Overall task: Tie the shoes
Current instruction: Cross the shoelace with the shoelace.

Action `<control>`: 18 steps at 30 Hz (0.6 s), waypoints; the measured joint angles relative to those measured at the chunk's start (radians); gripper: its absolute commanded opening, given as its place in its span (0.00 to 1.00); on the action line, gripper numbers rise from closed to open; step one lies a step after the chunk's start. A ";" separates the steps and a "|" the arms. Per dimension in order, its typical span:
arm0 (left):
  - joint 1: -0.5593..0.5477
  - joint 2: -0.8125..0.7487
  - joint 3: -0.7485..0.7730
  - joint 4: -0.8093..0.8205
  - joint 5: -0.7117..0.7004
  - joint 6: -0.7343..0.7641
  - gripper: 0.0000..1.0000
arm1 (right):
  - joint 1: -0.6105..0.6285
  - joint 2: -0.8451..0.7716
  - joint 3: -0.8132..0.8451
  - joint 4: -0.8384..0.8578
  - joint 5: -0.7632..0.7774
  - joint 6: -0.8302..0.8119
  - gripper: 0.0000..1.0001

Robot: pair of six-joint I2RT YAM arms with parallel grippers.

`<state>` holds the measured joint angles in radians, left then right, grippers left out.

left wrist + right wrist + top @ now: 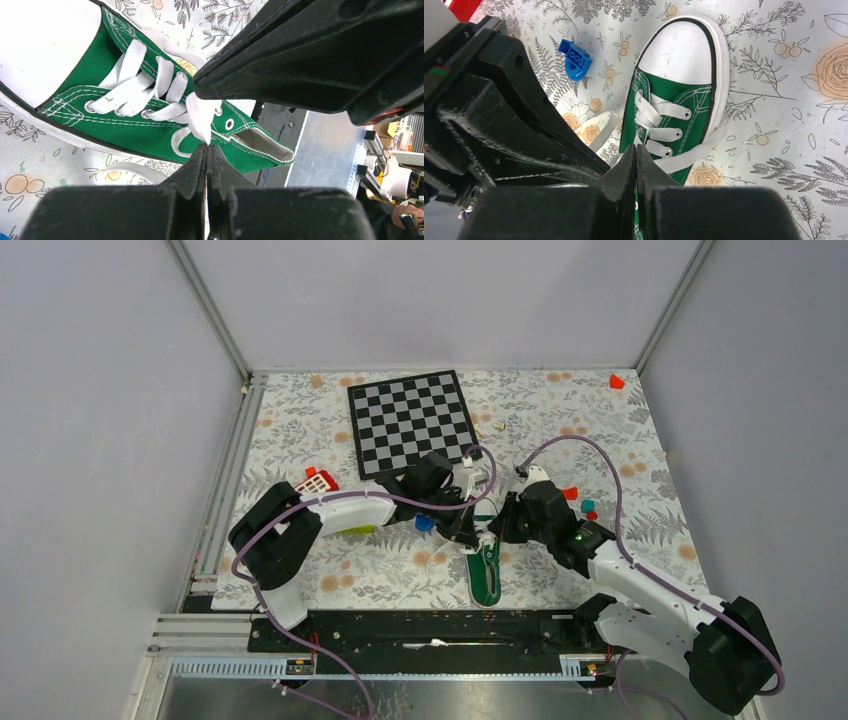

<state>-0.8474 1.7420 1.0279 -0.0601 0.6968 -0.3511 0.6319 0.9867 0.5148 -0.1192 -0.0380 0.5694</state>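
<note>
Near table edge, between the arms: green sneaker (pixel 486 578), bow not yet tied
Top view: left gripper (pixel 466 530) and right gripper (pixel 499 526) crowd the laces. Left wrist: jaws closed flat, pinching a lace (pixel 201 116). Right wrist: jaws pressed together over the eyelets; hold on lace unclear. Risk: lace slips out, or a pull drags the light shoe. No legible writing

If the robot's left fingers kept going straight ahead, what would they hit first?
Likely the white lace that the left fingers pinch, then the green sneaker right behind it; depth is unclear.
</note>
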 measured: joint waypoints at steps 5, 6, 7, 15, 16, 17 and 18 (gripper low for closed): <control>0.000 0.000 0.002 -0.007 0.000 0.006 0.00 | 0.000 -0.038 -0.003 -0.008 -0.002 0.014 0.00; 0.000 0.000 0.002 -0.006 -0.001 0.004 0.00 | 0.000 -0.051 -0.010 -0.006 -0.007 0.018 0.09; 0.000 0.000 0.002 -0.004 -0.001 0.003 0.00 | -0.001 -0.066 -0.018 -0.007 -0.009 0.022 0.13; 0.002 -0.023 -0.008 0.009 -0.016 -0.014 0.00 | -0.002 -0.151 -0.055 -0.027 -0.050 0.057 0.12; 0.003 -0.028 -0.010 0.009 -0.018 -0.016 0.00 | -0.003 -0.152 -0.057 -0.026 -0.061 0.063 0.12; 0.004 -0.032 -0.012 0.012 -0.020 -0.018 0.00 | -0.003 -0.151 -0.060 -0.025 -0.072 0.068 0.12; 0.005 -0.037 -0.016 0.016 -0.021 -0.020 0.00 | -0.003 -0.150 -0.062 -0.025 -0.080 0.072 0.12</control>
<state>-0.8429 1.7050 1.0122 -0.0441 0.6754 -0.3710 0.6292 0.8371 0.4526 -0.1440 -0.1184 0.6418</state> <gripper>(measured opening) 0.009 0.129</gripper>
